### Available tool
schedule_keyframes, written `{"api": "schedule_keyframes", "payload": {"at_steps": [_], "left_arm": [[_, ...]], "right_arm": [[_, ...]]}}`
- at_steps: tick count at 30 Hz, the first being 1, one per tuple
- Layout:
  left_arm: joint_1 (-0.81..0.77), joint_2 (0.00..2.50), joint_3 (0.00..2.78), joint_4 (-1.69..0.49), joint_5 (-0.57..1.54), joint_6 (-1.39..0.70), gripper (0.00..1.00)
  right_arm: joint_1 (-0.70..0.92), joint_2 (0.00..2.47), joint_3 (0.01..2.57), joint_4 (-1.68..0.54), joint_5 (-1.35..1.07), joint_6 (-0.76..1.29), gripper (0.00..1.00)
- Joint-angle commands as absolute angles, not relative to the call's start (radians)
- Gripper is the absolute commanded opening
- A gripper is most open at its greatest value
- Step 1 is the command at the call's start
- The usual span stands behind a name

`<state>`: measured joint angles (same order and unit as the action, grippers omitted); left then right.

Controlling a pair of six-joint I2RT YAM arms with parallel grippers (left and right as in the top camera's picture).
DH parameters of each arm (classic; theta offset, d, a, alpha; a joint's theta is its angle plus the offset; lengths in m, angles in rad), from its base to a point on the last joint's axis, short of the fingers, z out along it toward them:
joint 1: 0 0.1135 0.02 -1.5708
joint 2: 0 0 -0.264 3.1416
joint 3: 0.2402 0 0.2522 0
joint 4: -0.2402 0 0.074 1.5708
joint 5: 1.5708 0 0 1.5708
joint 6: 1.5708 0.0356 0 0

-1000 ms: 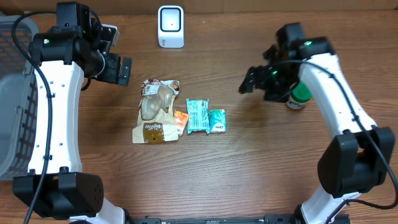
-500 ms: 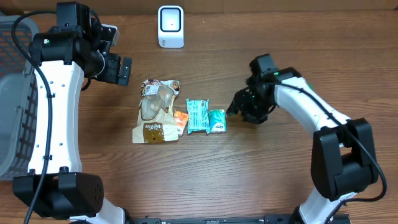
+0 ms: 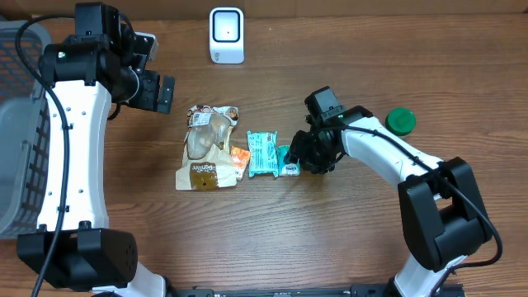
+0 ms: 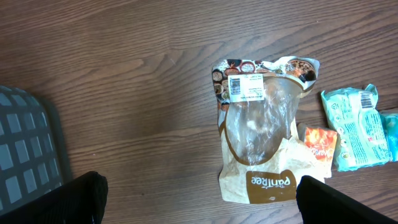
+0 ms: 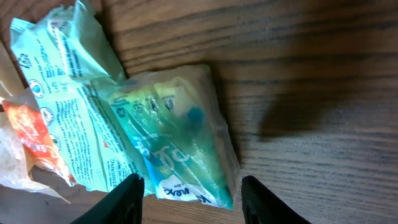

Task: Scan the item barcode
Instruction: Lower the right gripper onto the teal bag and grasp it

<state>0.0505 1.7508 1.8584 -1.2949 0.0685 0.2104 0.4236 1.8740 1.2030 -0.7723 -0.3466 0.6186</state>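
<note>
four packs lie in a row: one brown pouch [image 3: 208, 147], then to its right one orange sachet [image 3: 240, 158], one large teal packet [image 3: 263, 153] and one small teal packet [image 3: 288, 162]; one white scanner [image 3: 226, 35] stands beyond the pouch, one green cap [image 3: 401, 121] far to its right, one basket [image 3: 16, 165] to its left. the left gripper [image 3: 163, 92] hangs up-left of the pouch, jaws spread wide, unmoved. the right gripper [image 5: 196, 199] has swung from the green cap to the small teal packet, jaws narrower yet apart, straddling it
</note>
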Motion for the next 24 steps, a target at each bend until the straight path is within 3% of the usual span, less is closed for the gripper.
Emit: {"api": "schedule_keyframes", "payload": {"at_steps": [1, 16, 21, 24], "left_arm": [[0.052, 1.752, 1.867, -1.297, 0.078, 0.221, 1.0], [0.052, 1.752, 1.867, -1.297, 0.078, 0.221, 1.0], [0.052, 1.752, 1.867, -1.297, 0.078, 0.221, 1.0], [0.052, 1.752, 1.867, -1.297, 0.078, 0.221, 0.99]], "right_arm": [[0.435, 1.876, 1.196, -0.77, -0.324, 0.641, 0.48], [0.46, 1.959, 1.196, -0.779, -0.341, 0.681, 0.44], [0.453, 1.959, 1.197, -0.771, -0.333, 0.681, 0.16], [0.426, 1.958, 1.214, -0.788, -0.342, 0.645, 0.07]]}}
